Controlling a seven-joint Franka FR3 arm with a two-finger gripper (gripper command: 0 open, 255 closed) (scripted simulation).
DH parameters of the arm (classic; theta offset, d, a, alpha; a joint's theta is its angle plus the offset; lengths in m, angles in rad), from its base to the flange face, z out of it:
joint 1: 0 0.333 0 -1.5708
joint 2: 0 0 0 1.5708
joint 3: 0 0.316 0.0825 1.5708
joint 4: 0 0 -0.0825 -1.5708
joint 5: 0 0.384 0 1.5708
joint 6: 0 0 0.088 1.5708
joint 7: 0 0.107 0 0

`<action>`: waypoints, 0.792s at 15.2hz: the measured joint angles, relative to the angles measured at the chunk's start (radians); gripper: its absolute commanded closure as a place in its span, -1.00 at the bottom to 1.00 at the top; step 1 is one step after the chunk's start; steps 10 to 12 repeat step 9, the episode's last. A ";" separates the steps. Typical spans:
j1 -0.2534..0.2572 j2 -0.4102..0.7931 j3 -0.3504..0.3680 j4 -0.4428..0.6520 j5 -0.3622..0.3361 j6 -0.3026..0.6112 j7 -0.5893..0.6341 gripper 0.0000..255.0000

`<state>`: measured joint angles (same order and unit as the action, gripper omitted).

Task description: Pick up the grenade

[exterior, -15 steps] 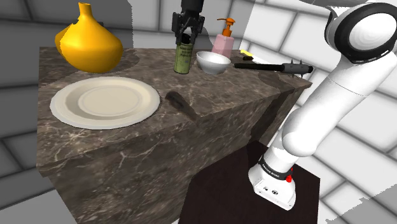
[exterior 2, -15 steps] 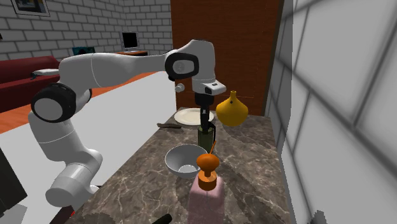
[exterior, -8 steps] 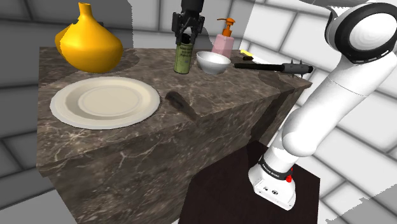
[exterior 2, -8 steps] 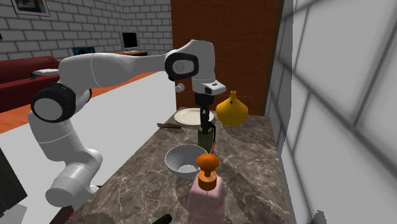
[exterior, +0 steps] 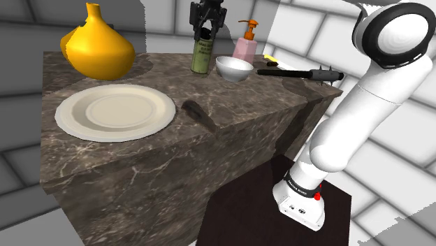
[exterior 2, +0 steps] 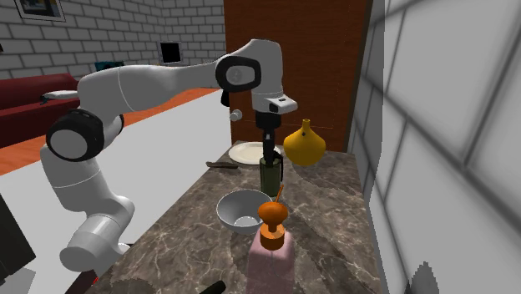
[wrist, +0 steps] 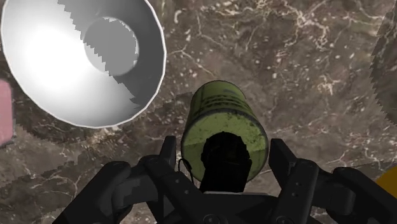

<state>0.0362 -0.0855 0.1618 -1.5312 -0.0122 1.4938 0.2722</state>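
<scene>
The grenade (exterior: 202, 56) is an olive-green cylinder with a worn, mottled skin and a black cap — a canister shape, not a round one. It hangs upright just above the back of the dark marbled desk (exterior: 230, 119), just beside the white bowl (exterior: 233, 68) — its top clasped by the black hand (exterior: 204, 33).

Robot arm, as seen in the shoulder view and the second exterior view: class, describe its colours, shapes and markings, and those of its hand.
The arm is built of smooth, rounded white segments linked by dark, ring-shaped joints. Its white base carries a small red dot and some dark marks. The hand is all black, with two blocky fingers.
</scene>
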 measured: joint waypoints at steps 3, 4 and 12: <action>0.001 0.023 0.002 0.070 -0.004 -0.048 0.003 1.00; 0.001 0.030 0.003 0.092 -0.005 -0.063 0.003 1.00; 0.003 0.070 0.004 0.210 -0.012 -0.141 0.003 1.00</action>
